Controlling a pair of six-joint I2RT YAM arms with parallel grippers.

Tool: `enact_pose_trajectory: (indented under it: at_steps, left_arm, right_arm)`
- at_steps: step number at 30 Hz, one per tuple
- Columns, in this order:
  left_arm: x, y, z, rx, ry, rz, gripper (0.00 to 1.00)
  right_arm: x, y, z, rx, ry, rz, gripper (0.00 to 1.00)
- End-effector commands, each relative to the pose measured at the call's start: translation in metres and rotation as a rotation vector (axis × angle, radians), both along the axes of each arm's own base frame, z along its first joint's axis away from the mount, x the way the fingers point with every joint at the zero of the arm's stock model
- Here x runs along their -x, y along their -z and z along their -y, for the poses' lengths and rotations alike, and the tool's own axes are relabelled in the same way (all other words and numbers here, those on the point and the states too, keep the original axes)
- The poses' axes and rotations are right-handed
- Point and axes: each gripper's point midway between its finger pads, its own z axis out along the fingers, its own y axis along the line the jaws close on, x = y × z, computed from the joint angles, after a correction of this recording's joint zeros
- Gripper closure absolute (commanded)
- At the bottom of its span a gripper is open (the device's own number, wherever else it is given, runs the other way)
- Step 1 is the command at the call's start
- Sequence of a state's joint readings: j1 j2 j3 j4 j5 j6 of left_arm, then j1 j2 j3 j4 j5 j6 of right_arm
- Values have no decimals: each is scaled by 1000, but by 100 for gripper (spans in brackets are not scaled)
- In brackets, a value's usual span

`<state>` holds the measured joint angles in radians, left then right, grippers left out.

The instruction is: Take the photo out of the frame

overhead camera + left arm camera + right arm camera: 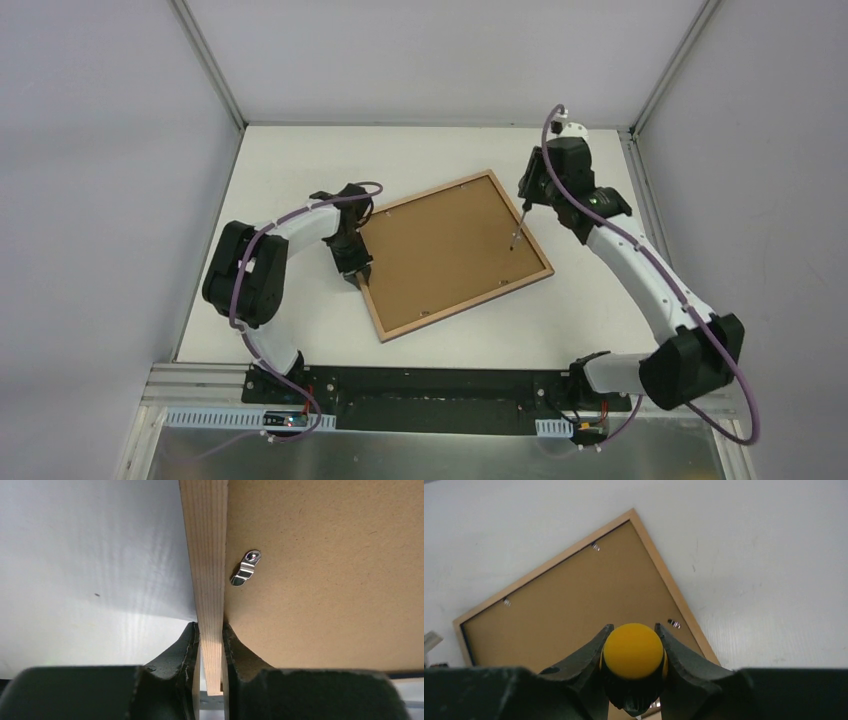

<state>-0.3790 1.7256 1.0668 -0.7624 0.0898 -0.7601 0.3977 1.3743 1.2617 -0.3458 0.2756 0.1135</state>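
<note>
The frame lies face down on the white table, its light wood rim around the brown backing board. The photo is hidden under that board. My left gripper is shut on the frame's left rim, one finger outside and one on the board side. My right gripper is shut on a screwdriver with a yellow-capped handle. Its thin shaft points down to the board near the right rim.
Small metal turn clips sit along the board's edges. Grey walls with aluminium posts enclose the table on three sides.
</note>
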Motion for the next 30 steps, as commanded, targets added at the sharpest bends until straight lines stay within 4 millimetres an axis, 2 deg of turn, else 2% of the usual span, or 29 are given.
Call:
enact_pose_trajectory:
  at_steps: [1, 4, 10, 12, 13, 16, 19, 23, 25, 28, 30]
  left_arm:
    - [-5, -5, -50, -199, 108, 17, 82]
    - [-14, -20, -50, -193, 118, 73, 61]
    - [-23, -66, -20, -4, 44, 221, 29]
    - [-20, -76, -13, 44, -16, 248, 22]
    - [-18, -82, -9, 76, -54, 264, 16]
    - [-4, -88, 4, 186, -183, 271, 3]
    - [17, -81, 4, 243, -382, 260, 1]
    - [57, -51, 0, 288, -720, 152, 3]
    - [66, -47, 5, 327, -797, 137, 4]
    - [69, -52, 10, 356, -835, 158, 3]
    - [77, -49, 19, 365, -875, 110, 3]
  right_arm:
    - [59, 11, -10, -133, -63, -133, 100]
    - [83, 13, -5, -149, -73, -158, 100]
    - [116, 6, 6, -137, -103, -176, 100]
    - [124, 6, 9, -140, -106, -168, 100]
    - [127, 7, 8, -145, -115, -170, 100]
    - [135, 11, 3, -181, -140, -186, 100]
    - [137, 17, 0, -200, -142, -202, 100]
    - [144, 24, -8, -229, -179, -237, 100]
    - [146, 25, -12, -243, -198, -242, 100]
    - [147, 29, -16, -258, -218, -249, 100]
    - [148, 30, -19, -267, -222, -259, 100]
